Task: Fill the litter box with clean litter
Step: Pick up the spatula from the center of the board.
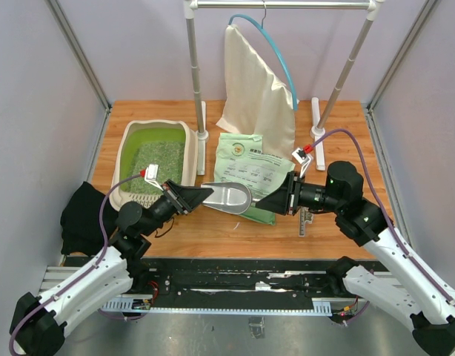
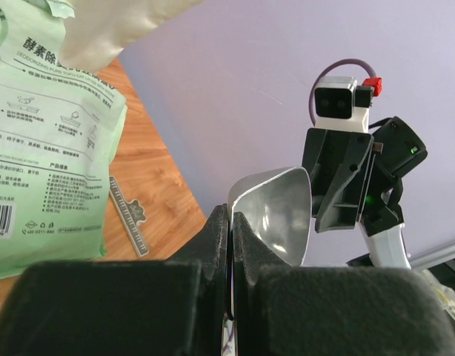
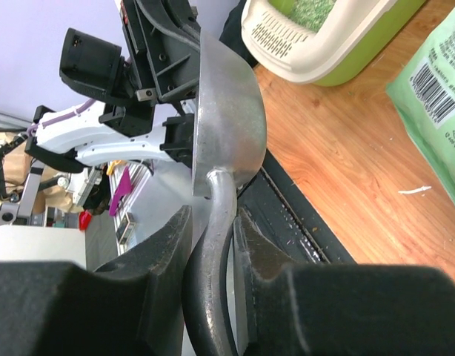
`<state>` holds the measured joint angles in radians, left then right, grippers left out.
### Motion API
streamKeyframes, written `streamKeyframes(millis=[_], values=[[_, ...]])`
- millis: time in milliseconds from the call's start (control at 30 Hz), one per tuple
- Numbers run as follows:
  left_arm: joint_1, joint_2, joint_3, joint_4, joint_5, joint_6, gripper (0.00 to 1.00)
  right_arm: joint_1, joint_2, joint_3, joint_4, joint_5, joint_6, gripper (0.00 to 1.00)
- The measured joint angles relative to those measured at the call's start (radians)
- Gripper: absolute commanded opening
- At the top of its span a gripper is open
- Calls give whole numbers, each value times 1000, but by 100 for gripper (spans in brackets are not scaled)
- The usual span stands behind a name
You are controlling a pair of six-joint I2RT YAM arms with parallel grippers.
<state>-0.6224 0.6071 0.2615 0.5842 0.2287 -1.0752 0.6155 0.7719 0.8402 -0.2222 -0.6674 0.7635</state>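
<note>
The left gripper [image 1: 192, 197] is clenched on the rim of the scoop [image 1: 229, 197], the right gripper [image 1: 266, 202] grasps its handle; 1 should release before any swing toward the litter box [image 1: 124, 159], far left, holding clean litter [image 1: 159, 159].
</note>
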Motion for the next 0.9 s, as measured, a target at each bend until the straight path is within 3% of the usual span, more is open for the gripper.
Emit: streamKeyframes(millis=[200, 233, 367, 467, 667, 900], values=[[-13, 3, -1, 8, -16, 3, 2, 0, -16, -6, -2, 34, 5, 3], [-15, 3, -1, 8, -16, 4, 12, 0, -21, -8, -3, 41, 7, 1], [-19, 0, -1, 1, -13, 1, 65, 9, -42, -8, -31, 86, 2, 1], [-22, -20, 2, -48, -12, 35, 85, 9, -46, 12, -107, 154, -27, 1], [-23, -93, 90, -296, -83, 157, 99, -19, 4, 148, -336, 261, -125, 1], [-23, -80, 220, -487, -171, 370, 100, -95, 36, 293, -581, 421, -306, 1]])
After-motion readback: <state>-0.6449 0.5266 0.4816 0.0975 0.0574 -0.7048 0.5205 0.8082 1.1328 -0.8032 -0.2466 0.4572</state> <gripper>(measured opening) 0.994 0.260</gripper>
